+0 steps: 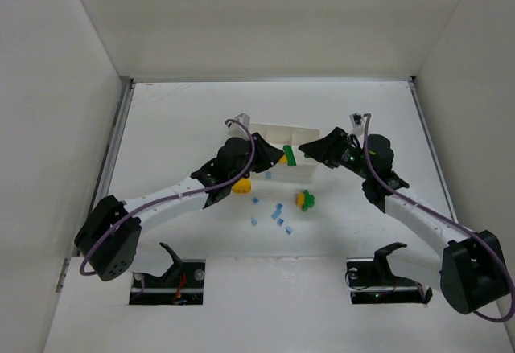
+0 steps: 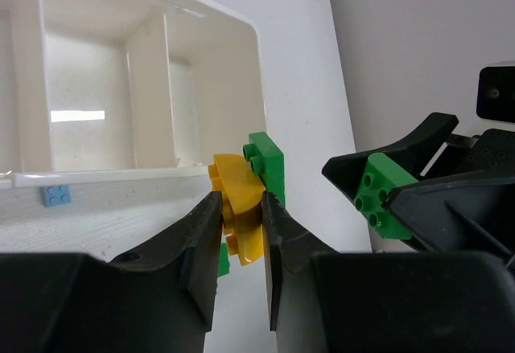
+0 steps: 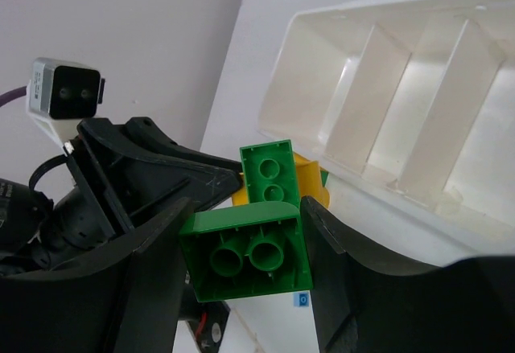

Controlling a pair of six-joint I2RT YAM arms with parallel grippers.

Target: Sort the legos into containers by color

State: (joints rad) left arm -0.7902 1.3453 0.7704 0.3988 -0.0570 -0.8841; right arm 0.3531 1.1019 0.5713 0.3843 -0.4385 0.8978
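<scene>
**A:** What does each gripper have?

**B:** The left gripper (image 2: 240,208) is pinched narrow on a yellow brick (image 2: 237,180), and a green brick (image 2: 266,162) is stuck to that brick's back. The right gripper (image 3: 243,244) clamps a second green brick (image 3: 245,258) across its flat sides. Both hang just beside the tray (image 1: 278,133), toward the bench's far edge.

**A:** How will these handle?

**B:** Light, stiff, slick plastic, I'd judge. The yellow brick is held by a thin edge and could pivot. Flat faces are the better hold, not studs.

**A:** Room to move?

**B:** Tight. The grippers nearly meet, and the tray's thin rim is close. A loose yellow brick (image 1: 241,186) and small blue bricks (image 1: 278,212) lie toward the near edge. The bench's side edges are well apart from everything.
</scene>
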